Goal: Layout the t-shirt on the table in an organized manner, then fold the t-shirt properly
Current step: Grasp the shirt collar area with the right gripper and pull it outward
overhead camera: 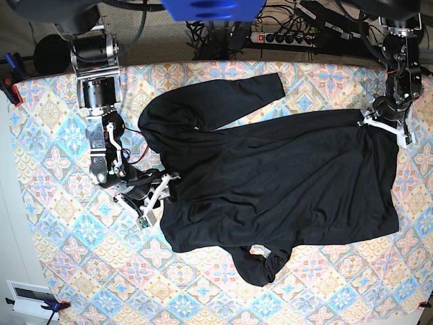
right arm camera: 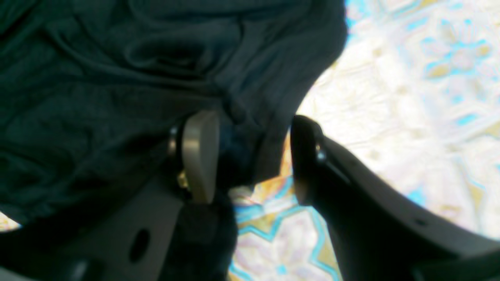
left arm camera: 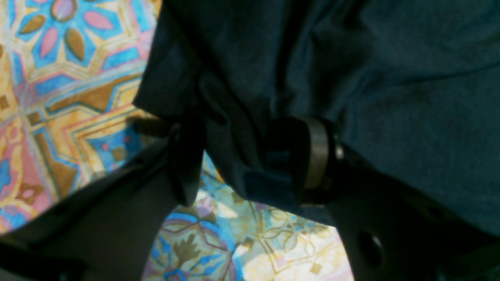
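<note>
The black t-shirt (overhead camera: 284,176) lies spread on the patterned table (overhead camera: 67,257), one long sleeve angled to the far side and the other bunched at the near edge. My left gripper (overhead camera: 384,123) sits at the garment's far right corner. In the left wrist view its jaws (left arm camera: 252,160) stand apart, a fold of the t-shirt (left arm camera: 390,78) lying loosely between them over the table (left arm camera: 70,78). My right gripper (overhead camera: 159,193) is at the garment's left edge. It is open (right arm camera: 252,156), with the t-shirt (right arm camera: 97,97) edge against one finger (right arm camera: 199,156) and table (right arm camera: 410,97) showing beside the other.
A blue object shows at the middle of the far table edge. Clamps hold the cloth at the left edge (overhead camera: 10,88) and the near left corner (overhead camera: 54,306). The right arm's links (overhead camera: 98,95) reach over the table's left part.
</note>
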